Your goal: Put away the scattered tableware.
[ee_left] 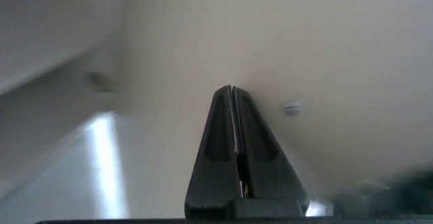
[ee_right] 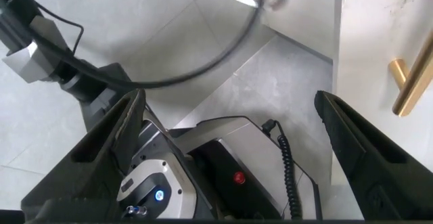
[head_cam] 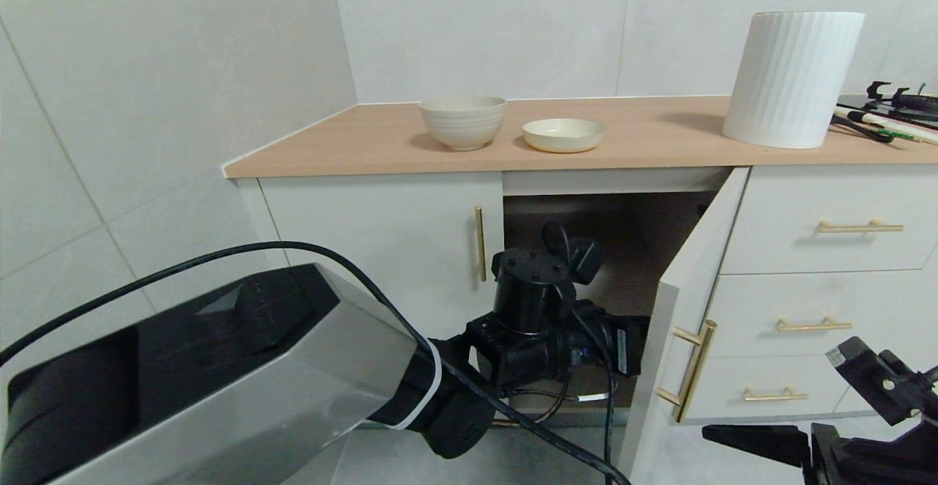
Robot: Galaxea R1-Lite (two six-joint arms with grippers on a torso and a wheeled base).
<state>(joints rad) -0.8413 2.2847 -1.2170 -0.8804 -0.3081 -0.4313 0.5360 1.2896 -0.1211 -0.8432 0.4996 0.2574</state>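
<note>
Bowl (head_cam: 462, 121) beside dish (head_cam: 563, 134) on counter (head_cam: 352, 144), left gripper (ee_left: 232, 90) closed, seemingly inside cabinet (head_cam: 637, 221), right gripper (ee_right: 230, 99) open

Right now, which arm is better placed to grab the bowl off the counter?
Left, probably. The left gripper, though shut, is at the open cabinet just below the bowl. The right gripper is open but low near the floor, beyond the open door.

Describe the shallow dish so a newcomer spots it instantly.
Find the tan wooden countertop above the open cabinet door. Of two cream ceramic pieces toward its left, the shallow dish is the right-hand one, far lower than the deep ribbed bowl.
</note>
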